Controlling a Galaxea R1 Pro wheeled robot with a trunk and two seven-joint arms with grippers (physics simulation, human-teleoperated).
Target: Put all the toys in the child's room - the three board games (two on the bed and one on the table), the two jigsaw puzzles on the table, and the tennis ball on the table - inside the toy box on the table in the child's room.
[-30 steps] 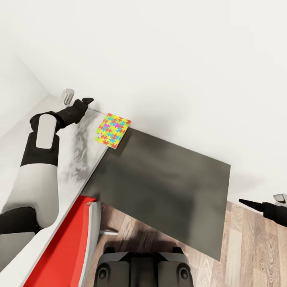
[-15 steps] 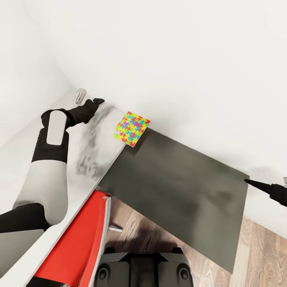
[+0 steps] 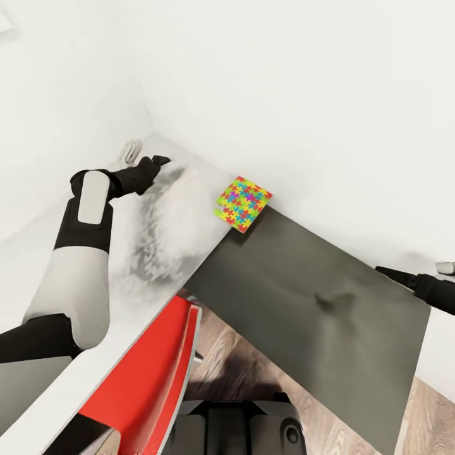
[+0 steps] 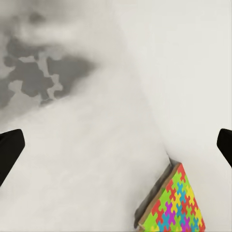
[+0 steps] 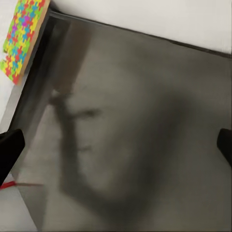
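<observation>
One jigsaw puzzle, a thin square of bright interlocking pieces, lies flat at the end of the table, close to the white wall. My left gripper hovers open over the pale table top, well to the puzzle's left. In the left wrist view the left gripper has its fingertips spread wide, with the puzzle ahead of them. My right gripper hangs open beside the table's dark side panel, holding nothing. The right wrist view catches the puzzle past that panel. The toy box, board games and tennis ball are out of view.
A red chair stands tucked against the table's front edge, just ahead of my base. Wood-plank floor runs beneath. White walls close off the far side and meet in a corner beyond my left gripper.
The whole picture has swung, so the table and puzzle now sit further right: the camera moved. Both arms keep nearly the same pose and both grippers stay open.
</observation>
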